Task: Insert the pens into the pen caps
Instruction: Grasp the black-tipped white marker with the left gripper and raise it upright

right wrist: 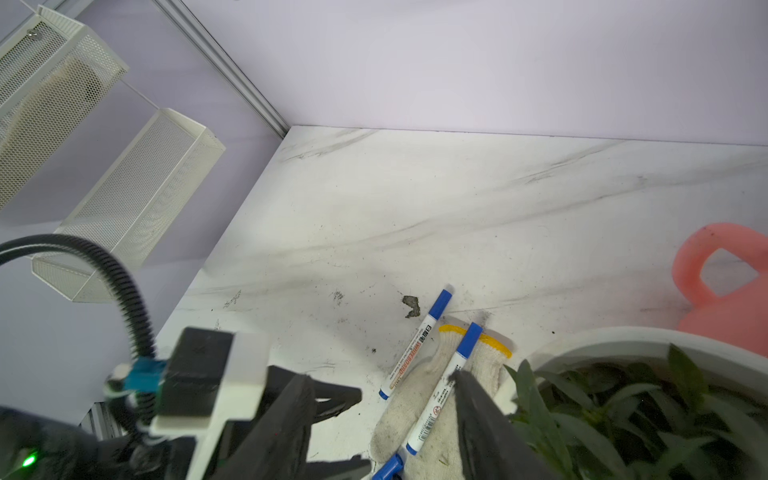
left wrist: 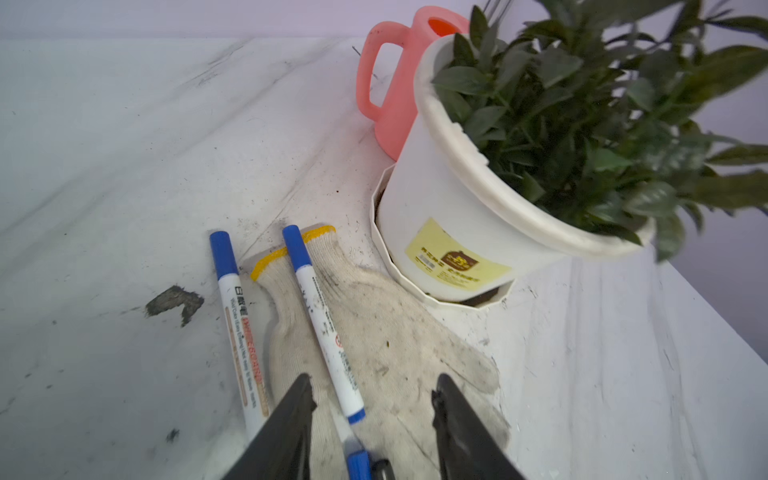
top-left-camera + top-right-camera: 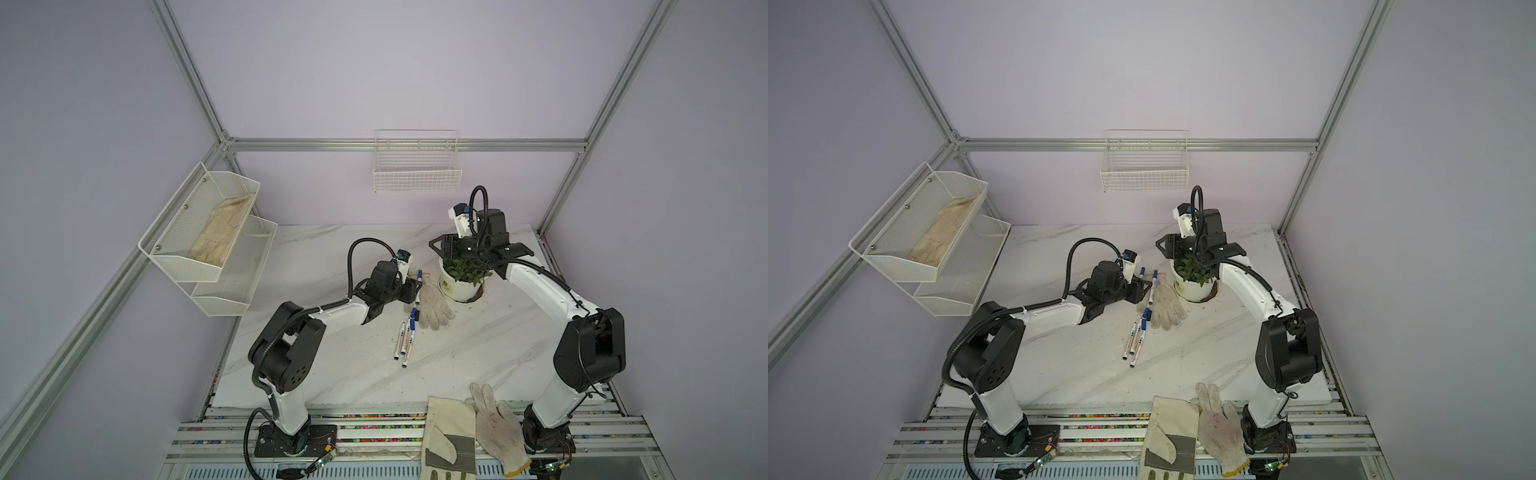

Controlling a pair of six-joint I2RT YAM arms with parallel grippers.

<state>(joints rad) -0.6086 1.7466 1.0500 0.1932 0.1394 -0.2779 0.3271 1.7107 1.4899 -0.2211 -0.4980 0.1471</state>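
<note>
The pen (image 2: pixel 324 328) nearest your left gripper (image 2: pixel 374 380) lies loose on a knitted glove (image 2: pixel 407 340), its blue cap (image 2: pixel 296 245) pointing away from the jaws, which stand apart and empty above it. A second pen (image 2: pixel 239 328) lies just beside it on the table (image 2: pixel 124 166), and other pens (image 3: pixel 405 338) sit nearer the arm bases. If you close low, you probably pinch knit along with the barrel, drag the glove and knock the second pen. The round barrel may also roll off the soft fabric. Your right gripper (image 1: pixel 380 378), jaws also apart and holding nothing, hangs over the plant pot (image 2: pixel 449 208). A careless reach from there could snag the leaves (image 1: pixel 602 415) or nudge the pot.
</note>
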